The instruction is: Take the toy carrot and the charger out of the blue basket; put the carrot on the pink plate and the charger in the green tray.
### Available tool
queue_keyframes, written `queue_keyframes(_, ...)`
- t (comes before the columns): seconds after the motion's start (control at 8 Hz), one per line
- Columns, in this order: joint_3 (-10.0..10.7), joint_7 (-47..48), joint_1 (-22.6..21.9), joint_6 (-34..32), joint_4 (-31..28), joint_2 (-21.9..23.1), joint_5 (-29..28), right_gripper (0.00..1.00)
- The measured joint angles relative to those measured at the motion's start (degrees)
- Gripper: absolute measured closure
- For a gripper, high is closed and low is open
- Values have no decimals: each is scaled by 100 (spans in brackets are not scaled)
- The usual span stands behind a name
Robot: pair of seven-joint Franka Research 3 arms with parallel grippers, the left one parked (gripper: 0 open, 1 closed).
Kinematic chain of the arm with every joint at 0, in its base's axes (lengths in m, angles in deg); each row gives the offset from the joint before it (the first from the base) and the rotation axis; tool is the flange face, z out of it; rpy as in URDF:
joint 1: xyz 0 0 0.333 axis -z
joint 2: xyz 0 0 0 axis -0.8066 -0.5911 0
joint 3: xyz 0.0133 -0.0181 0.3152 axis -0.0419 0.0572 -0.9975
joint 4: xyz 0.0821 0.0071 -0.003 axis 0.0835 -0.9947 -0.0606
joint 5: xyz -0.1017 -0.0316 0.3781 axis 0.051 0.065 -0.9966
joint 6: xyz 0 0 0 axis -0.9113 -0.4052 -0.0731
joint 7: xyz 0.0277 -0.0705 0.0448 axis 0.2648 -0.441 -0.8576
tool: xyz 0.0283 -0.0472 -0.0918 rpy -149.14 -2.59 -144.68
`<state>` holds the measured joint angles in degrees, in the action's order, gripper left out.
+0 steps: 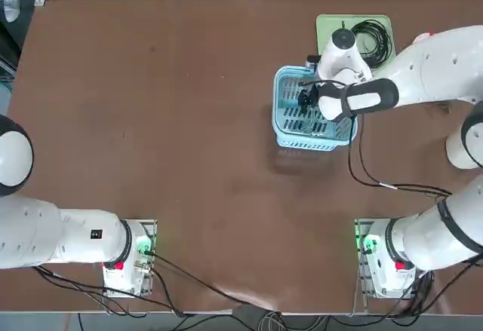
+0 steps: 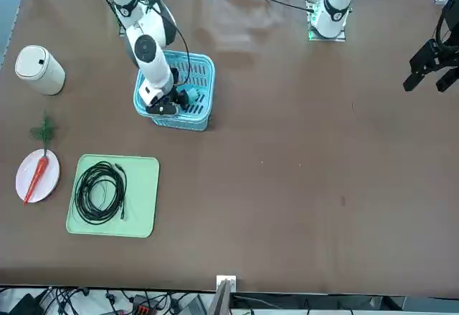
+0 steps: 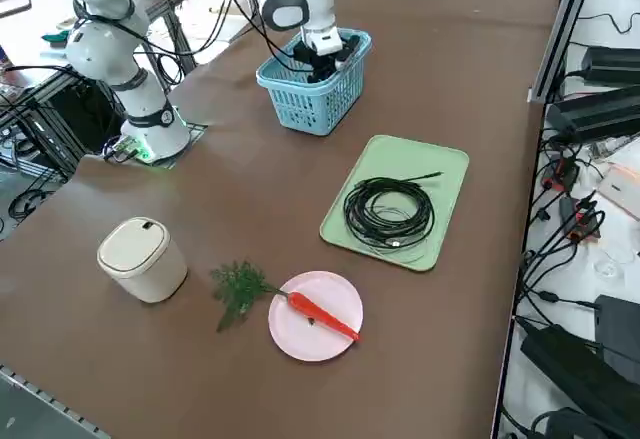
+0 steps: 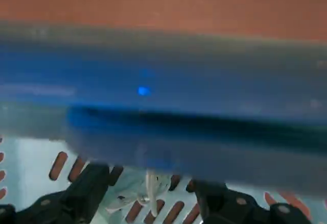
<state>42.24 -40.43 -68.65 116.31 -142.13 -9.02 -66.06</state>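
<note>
The blue basket (image 1: 290,124) (image 2: 199,89) (image 3: 305,99) stands near the table's right side. My right gripper (image 1: 306,99) (image 2: 179,101) (image 3: 326,63) (image 4: 150,193) reaches down inside it, open. The pale charger (image 4: 127,188) (image 2: 192,100) lies on the slotted bottom between the two fingertips (image 4: 87,183); whether they touch it I cannot tell. Beyond the basket, the toy carrot (image 2: 34,179) (image 3: 322,316) lies on the pink plate (image 2: 49,186) (image 3: 300,344), its green fronds hanging over the rim onto the table. Between basket and plate sits the green tray (image 1: 328,26) (image 2: 143,218) (image 3: 445,174).
A coiled black cable (image 2: 100,191) (image 3: 390,214) (image 1: 372,41) fills much of the green tray. A white lidded round container (image 2: 39,69) (image 3: 140,259) stands on the table near the plate. Cables and equipment line the table's edges.
</note>
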Motion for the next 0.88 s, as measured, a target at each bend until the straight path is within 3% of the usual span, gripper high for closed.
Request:
queue_keyframes(0.62,1,0,7,20,7,-90,1,4)
queue_keyframes(0.75,1,0,8,20,7,-90,1,16)
queue_keyframes(0.88,1,0,12,20,7,-90,1,38)
